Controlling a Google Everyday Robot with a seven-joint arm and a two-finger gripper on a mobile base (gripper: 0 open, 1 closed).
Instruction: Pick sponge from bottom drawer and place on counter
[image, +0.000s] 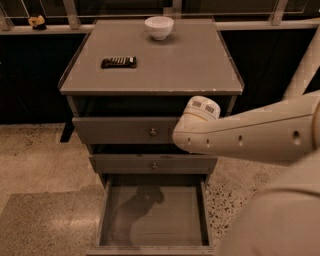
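The bottom drawer (165, 222) is pulled open at the foot of the grey cabinet. Its inside is a bare grey floor with a dark shadow on it. No sponge shows in it or anywhere on the counter (180, 62). My cream arm (245, 135) reaches in from the right, and its rounded end (197, 122) hangs in front of the right side of the two upper drawers. The gripper itself shows in the camera view.
A white bowl (159, 27) stands at the back of the counter. A dark bar with pale markings (118, 62) lies at its left. A small yellowish object (36, 21) sits on the far left ledge. Two knobbed drawers (153, 132) stand slightly open. Speckled floor surrounds the cabinet.
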